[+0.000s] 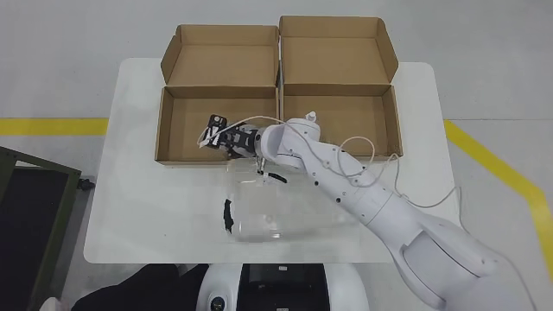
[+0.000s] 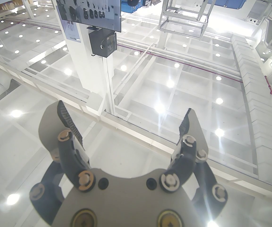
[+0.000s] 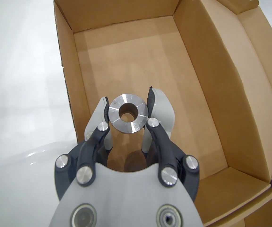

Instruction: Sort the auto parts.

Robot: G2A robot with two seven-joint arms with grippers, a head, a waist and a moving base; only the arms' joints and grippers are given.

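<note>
Two fingers of your right gripper (image 3: 128, 99) clamp the metal ring (image 3: 137, 118), bore facing the wrist, above the eleven-o'clock box (image 3: 131, 55); the arm stretches toward ten o'clock. On your left gripper (image 2: 124, 108) the fingers gape, empty.

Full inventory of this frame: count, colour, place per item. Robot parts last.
open cardboard boxes: 2, brown, side by side at the table's far side; left box, right box
thick metal ring: 1, silver, held over the left box's bare floor
clear plastic container: 1, transparent, table's near side
small black parts: 2, black, one at the container's left edge, one at its far edge; cannot tell whether they are inside it
white table: 1, white, under everything
yellow floor tape: 2 strips, either side of the table
right gripper: 1, grey and black, shut on the ring
left gripper: 1, grey and black, open, facing the ceiling
</note>
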